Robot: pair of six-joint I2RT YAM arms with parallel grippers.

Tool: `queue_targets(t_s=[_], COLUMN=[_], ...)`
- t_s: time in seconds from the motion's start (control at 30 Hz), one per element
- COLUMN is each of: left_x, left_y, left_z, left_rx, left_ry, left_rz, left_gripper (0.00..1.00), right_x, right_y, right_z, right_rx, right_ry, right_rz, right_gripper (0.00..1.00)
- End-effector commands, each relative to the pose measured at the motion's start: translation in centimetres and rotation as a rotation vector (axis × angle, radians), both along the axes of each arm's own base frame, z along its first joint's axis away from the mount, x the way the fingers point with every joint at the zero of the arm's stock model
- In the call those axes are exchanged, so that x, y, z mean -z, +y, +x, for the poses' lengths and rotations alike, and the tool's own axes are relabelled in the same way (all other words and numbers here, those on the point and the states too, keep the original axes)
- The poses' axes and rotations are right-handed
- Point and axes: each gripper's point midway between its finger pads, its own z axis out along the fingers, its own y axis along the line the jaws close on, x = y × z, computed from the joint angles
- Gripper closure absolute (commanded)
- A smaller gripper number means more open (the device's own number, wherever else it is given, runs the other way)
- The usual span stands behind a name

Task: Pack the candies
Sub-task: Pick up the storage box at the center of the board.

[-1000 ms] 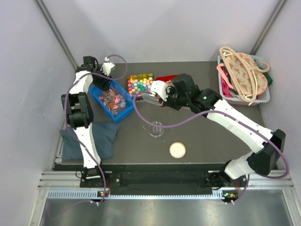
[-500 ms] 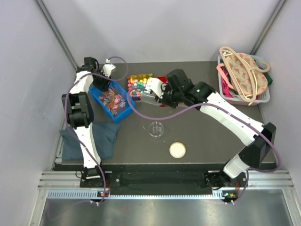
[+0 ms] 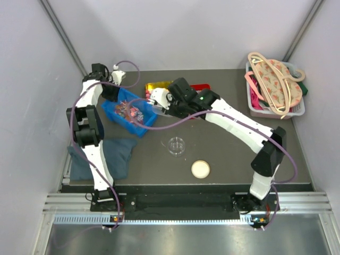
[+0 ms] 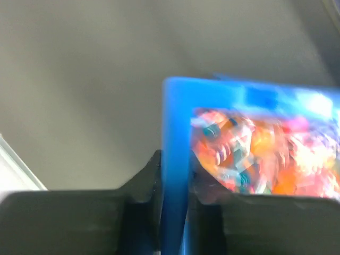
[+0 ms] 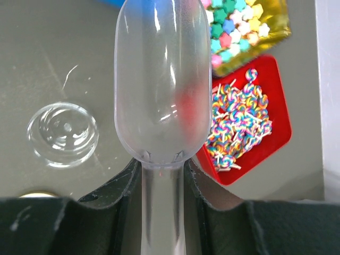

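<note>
Smooth plastic scoop [image 5: 162, 79] and bin [image 4: 175, 133]

candies [image 3: 133, 110] | red-pink wrapped | piled | inside blue bin [image 4: 175, 133]

You have a blue bin [image 4: 175, 133] of red, pink and orange candies [image 4: 255, 154]. The yellow tray [image 5: 279, 18] holds pastel multicoloured pieces [image 5: 234, 21], and the red tray [image 5: 279, 127] holds rainbow-swirled lollipops [image 5: 239, 122]. Your scoop [image 5: 162, 79] and the dish [image 5: 62, 133] are clear. The lid [image 3: 200, 169] is cream, the surface [image 3: 234, 164] dark grey and the cushion [image 3: 122, 154] navy. The bag [image 3: 273, 79] is cream with a pink print.
</note>
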Motion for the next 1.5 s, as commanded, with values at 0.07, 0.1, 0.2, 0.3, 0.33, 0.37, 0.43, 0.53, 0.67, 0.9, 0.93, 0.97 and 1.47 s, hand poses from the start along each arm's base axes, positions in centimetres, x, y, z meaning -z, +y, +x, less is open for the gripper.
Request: queue_targets(t_s=[0.07,0.1,0.2,0.3,0.33,0.37,0.43,0.53,0.67,0.9,0.93,0.97,1.47], left_x=[-7.3,-7.7,-8.0,-7.4,-7.0,-6.6,-5.8,-4.5,-2.5,-0.1,0.1,0.4,2.7], left_y=[-0.5,-0.9,-1.5,-1.6,-1.5,-1.3,-1.2,-0.8,-0.2,-0.2,-0.2,-0.1,-1.7], left_z=[-0.7,-0.8,-1.4,-1.7,-1.8,-1.9,-2.1,-2.2,-2.7,-3.2,-3.2,-3.3,-4.8], left_rx=[-0.111,-0.111,-0.102,-0.108,-0.113,-0.116,-0.118,-0.124,-0.133,-0.134,-0.134,-0.134,-0.096], left_ry=[-0.135,-0.146,-0.148,-0.138,-0.13,-0.122,-0.105,-0.082,-0.036,0.019,0.024,0.03,0.115], left_rz=[-0.063,-0.084,-0.098,-0.082,-0.076,-0.071,-0.062,-0.04,-0.01,-0.007,-0.006,-0.002,-0.075], left_gripper=[1.0,1.0,1.0,1.0,1.0,1.0,1.0,1.0,0.9,0.73,0.72,0.71,1.0], right_x=[-3.2,-3.1,-2.5,-2.2,-2.1,-2.1,-2.0,-1.5,-0.2,-0.3,-0.4,-0.4,0.1], right_y=[3.5,3.8,5.0,5.7,5.8,5.8,6.1,6.3,6.2,6.1,6.1,6.1,5.9], right_z=[0.9,0.8,1.0,1.0,0.9,0.9,0.8,0.7,1.0,1.1,1.1,1.0,1.2], right_rx=[0.027,0.026,0.023,0.016,0.013,0.015,0.009,-0.001,0.003,0.0,0.0,-0.002,-0.01], right_ry=[-0.077,-0.079,-0.077,-0.075,-0.072,-0.072,-0.068,-0.062,-0.054,-0.062,-0.064,-0.063,-0.07], right_rz=[0.049,0.041,0.035,0.038,0.041,0.041,0.044,0.029,-0.01,-0.016,-0.012,-0.013,-0.048], right_gripper=[1.0,1.0,1.0,1.0,1.0,1.0,1.0,1.0,1.0,1.0,1.0,1.0,1.0])
